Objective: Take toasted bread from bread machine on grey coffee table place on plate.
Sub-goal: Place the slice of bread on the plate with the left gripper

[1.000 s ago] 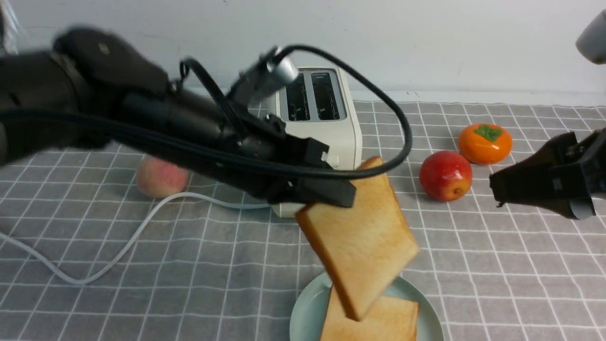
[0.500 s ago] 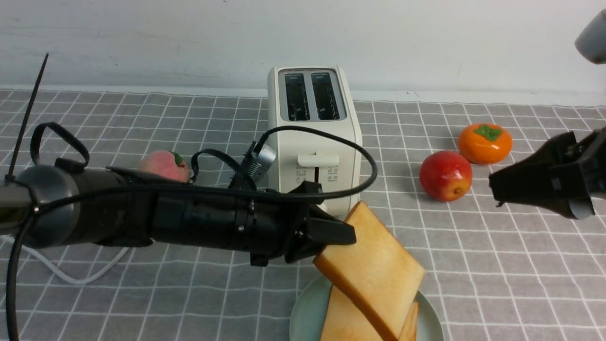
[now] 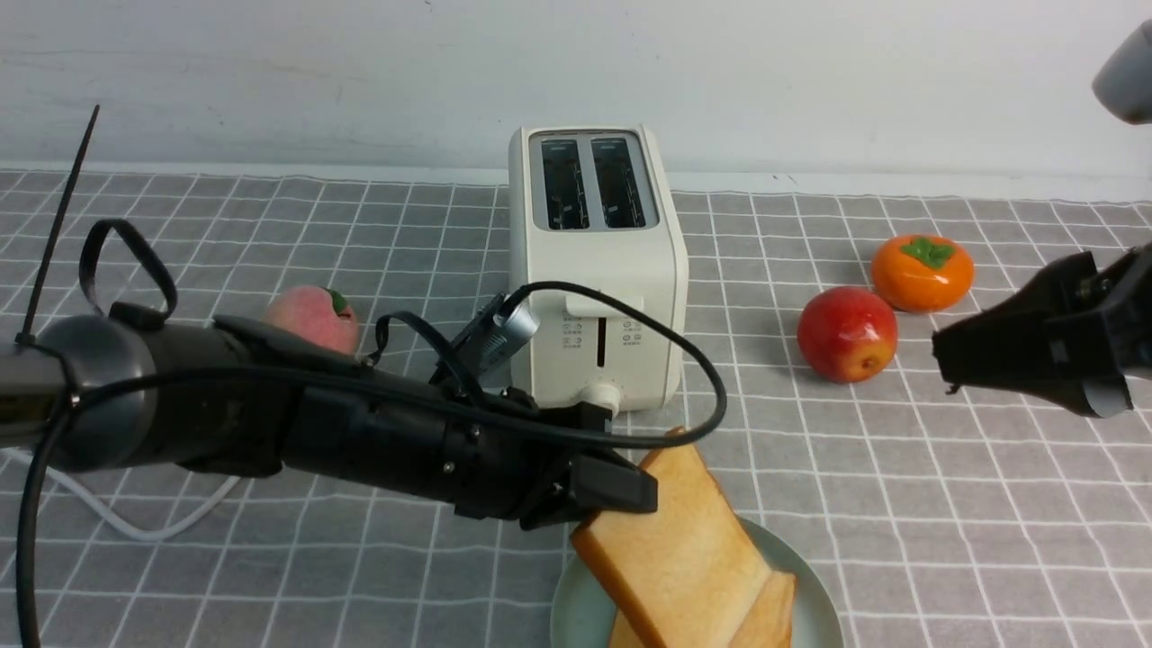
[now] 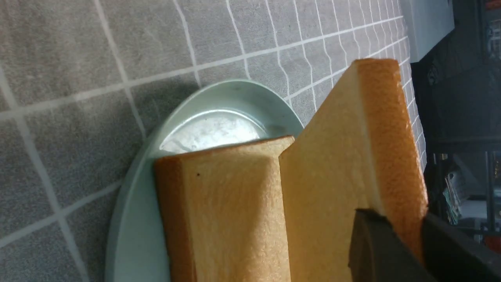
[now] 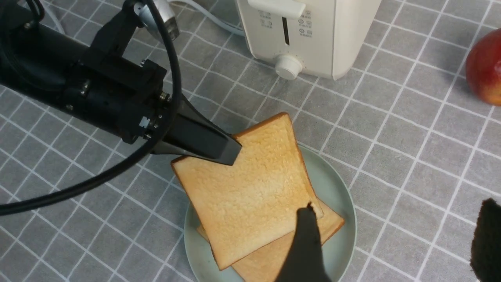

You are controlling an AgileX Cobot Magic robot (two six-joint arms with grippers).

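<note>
My left gripper is shut on a corner of one toasted bread slice and holds it tilted, its low edge on the second slice, which lies flat on the mint-green plate. The left wrist view shows the held slice, the flat slice and the plate. The cream bread machine stands behind, both slots empty. My right gripper is open and empty, off to the right above the grey coffee table. The right wrist view shows its fingers wide apart beside the plate.
A red apple and an orange persimmon sit right of the bread machine. A peach lies to its left, behind my left arm. The white power cord trails across the cloth at the left.
My left arm has come down with the slice. The slice has dropped from above the plate to lean on the slice lying there. The right arm has not moved.
</note>
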